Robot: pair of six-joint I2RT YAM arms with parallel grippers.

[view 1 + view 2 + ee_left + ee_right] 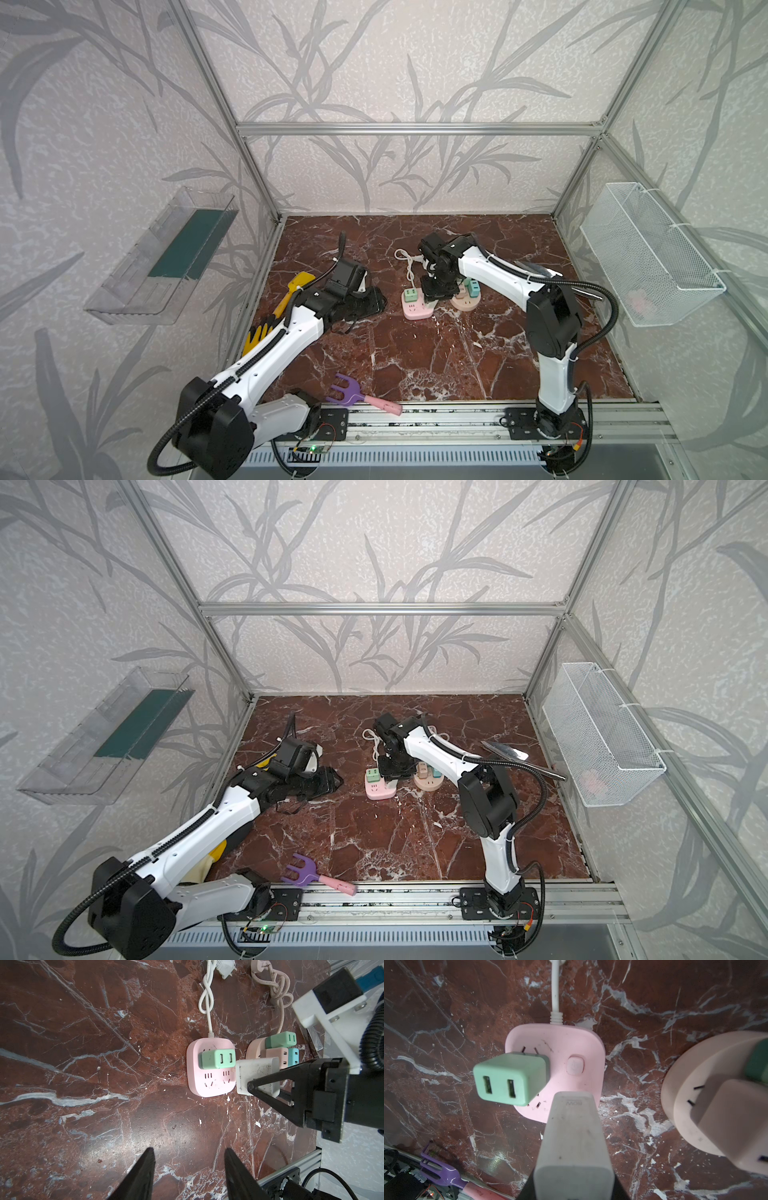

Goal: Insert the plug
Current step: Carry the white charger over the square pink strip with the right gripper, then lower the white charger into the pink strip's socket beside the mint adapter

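The left arm lies stretched low across the desk, its pincer about half open and empty, pointing toward the pink strip. Over that strip's near edge, beside the green adapter plugged into it, hangs the white plug. The right pincer has it pinched tight, its arm reaching in with elbow raised and wrist bent straight down.
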